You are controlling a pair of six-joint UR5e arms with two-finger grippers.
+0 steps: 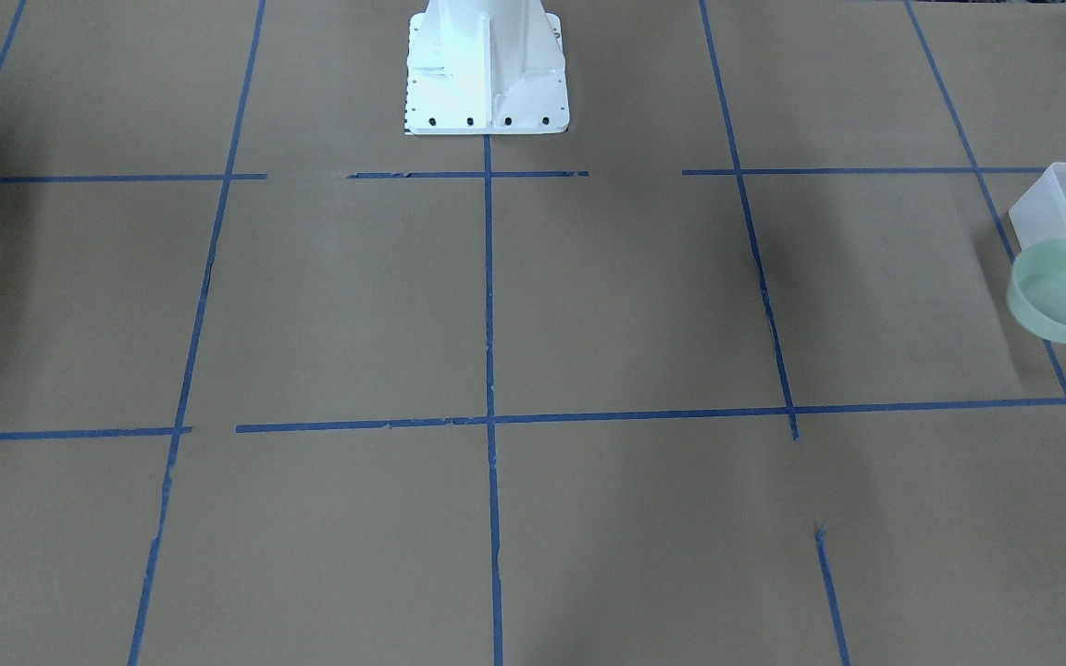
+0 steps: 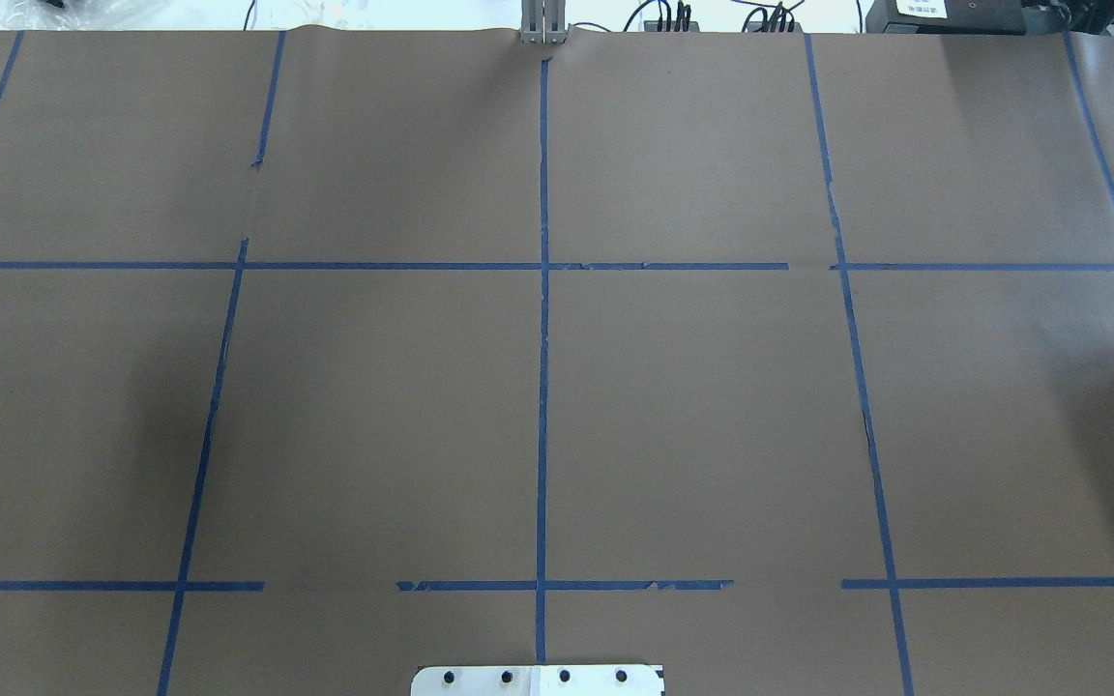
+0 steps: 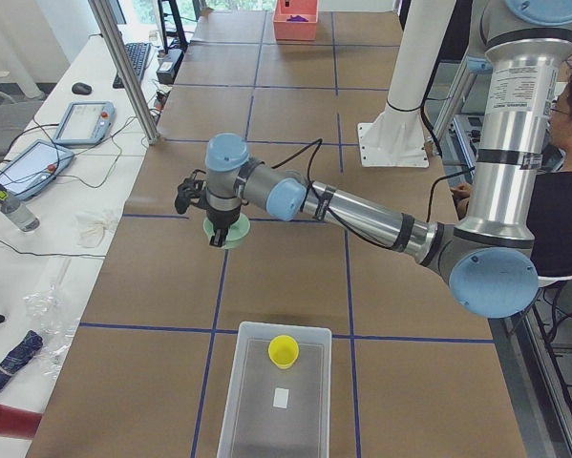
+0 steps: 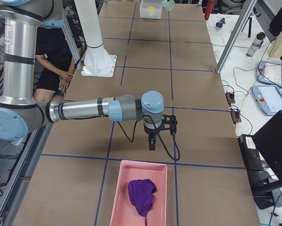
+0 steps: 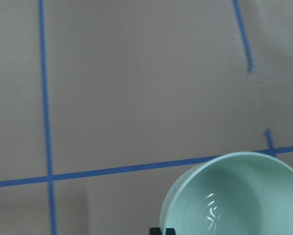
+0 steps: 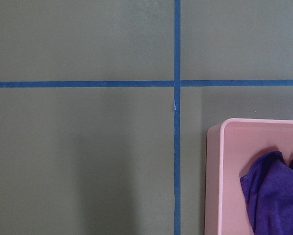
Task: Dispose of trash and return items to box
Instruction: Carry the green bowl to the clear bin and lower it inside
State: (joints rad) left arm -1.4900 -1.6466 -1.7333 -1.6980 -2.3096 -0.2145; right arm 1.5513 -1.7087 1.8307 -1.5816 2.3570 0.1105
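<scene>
Left fingers (image 5: 156, 231) pinch mint bowl (image 5: 239, 196) rim (tips nearly cropped out).

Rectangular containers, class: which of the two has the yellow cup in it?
The translucent frosted-white box holds it: the yellow cup stands upright inside, near one end wall. The other container, the pink tray, holds a purple cloth instead.
</scene>
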